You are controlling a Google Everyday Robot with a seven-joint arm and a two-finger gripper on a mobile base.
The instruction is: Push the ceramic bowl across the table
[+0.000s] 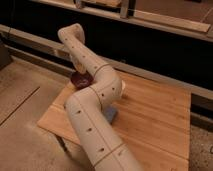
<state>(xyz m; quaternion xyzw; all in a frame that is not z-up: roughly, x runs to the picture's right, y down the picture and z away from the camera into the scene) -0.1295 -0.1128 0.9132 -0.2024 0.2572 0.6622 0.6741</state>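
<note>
Camera view. A jointed cream arm [95,117] is seen rising from the lower edge, bending above the desk [155,115] and arching up and over to the left, with its last link directed downward. The claw [80,69] is located at the end of that link, low over the far left part of the desk and directly above the ceramic bowl [78,81]; it is largely masked by the arm, so whether it is released or clenched cannot be told, nor can contact with the bowl be confirmed. The dark maroon bowl is seated upright on the light plank surface near the far left corner. A flat blue sponge [112,116] is partly hidden beside the arm's lower link, nearer the desk's middle and apart from the bowl.
</note>
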